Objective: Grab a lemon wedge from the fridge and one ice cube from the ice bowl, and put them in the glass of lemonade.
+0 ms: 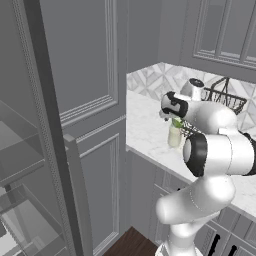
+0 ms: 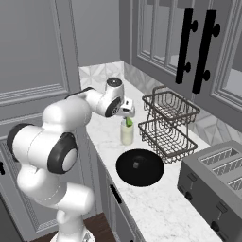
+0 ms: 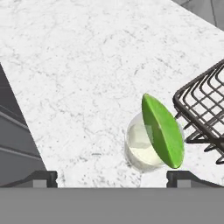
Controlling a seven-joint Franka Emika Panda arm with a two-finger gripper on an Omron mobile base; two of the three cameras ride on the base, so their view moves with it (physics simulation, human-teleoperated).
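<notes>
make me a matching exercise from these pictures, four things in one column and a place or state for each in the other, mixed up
Things:
1. glass of lemonade
2. wire basket
3. toaster
4. gripper

Places or states:
A. two tiers, against the backsplash
B. open, above the counter, just to one side of the glass
C. on the marble counter, green wedge at its rim
D. at the near right end of the counter

Pairs: 1-C, 2-A, 3-D, 4-B
</notes>
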